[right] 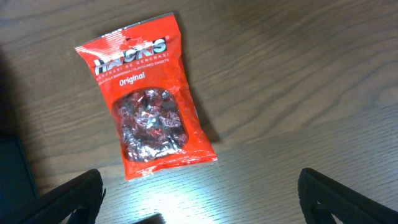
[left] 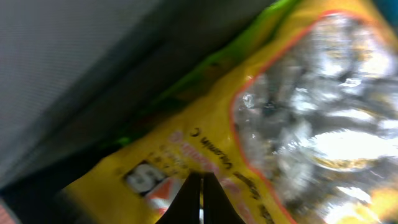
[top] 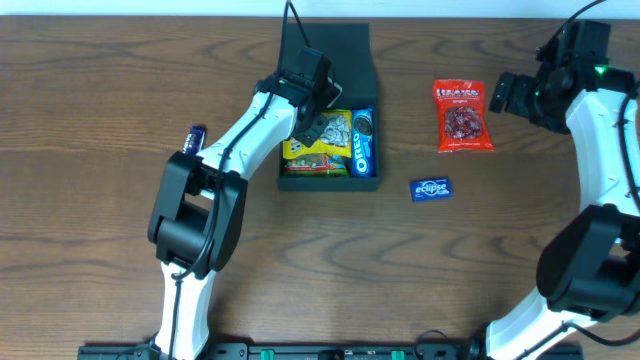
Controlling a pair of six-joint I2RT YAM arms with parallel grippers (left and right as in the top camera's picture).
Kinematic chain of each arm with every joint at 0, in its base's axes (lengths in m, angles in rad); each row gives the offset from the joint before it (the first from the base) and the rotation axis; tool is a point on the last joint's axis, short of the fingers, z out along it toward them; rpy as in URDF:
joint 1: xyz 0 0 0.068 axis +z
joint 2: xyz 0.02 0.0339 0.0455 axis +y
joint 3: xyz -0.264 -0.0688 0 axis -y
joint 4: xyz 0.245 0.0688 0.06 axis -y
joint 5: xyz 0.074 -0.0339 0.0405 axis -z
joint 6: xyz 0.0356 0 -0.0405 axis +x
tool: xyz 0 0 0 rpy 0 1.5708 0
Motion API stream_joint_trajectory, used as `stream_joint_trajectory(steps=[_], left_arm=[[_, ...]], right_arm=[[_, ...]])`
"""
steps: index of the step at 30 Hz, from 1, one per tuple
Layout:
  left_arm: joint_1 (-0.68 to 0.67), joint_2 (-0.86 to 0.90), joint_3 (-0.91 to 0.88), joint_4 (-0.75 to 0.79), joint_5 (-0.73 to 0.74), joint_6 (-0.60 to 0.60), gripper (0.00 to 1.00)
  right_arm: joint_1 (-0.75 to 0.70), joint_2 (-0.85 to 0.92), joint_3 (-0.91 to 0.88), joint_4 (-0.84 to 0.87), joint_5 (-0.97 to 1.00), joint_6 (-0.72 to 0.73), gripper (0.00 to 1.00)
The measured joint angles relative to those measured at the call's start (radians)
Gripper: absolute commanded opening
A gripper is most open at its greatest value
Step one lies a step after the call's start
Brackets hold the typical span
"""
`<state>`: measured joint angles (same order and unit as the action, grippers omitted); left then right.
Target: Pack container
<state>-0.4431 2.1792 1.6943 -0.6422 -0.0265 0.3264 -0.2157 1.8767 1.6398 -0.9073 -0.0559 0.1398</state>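
Packing is half done: yellow plastic packet (top: 316, 155) is placed in matte black square container (top: 340, 50), red plastic bag (top: 463, 116) is left outside; left jaws nearly closed, right jaws wide.

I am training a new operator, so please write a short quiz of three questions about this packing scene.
1. True or false: the red candy packet lies inside the container.
2. Which item lies beside the yellow packet in the container? A) the Oreo pack B) a banana C) a spoon
3. Fill in the missing word: the jaws of the right gripper stand ____.

Key: 1 false, it lies on the wood to the right of the container; 2 A; 3 open.
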Motion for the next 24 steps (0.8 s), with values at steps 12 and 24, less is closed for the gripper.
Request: stream_joint_trajectory(steps=[12, 24], left_arm=[[-0.007, 0.002, 0.003, 0.041, -0.138, -0.043, 0.06], [-0.021, -0.207, 0.080, 0.098, -0.035, -0.093, 0.06]], right_arm=[[0.000, 0.000, 0.000, 0.003, 0.000, 0.000, 0.99], [0.089, 0.119, 0.000, 0.105, 0.000, -0.089, 0.89]])
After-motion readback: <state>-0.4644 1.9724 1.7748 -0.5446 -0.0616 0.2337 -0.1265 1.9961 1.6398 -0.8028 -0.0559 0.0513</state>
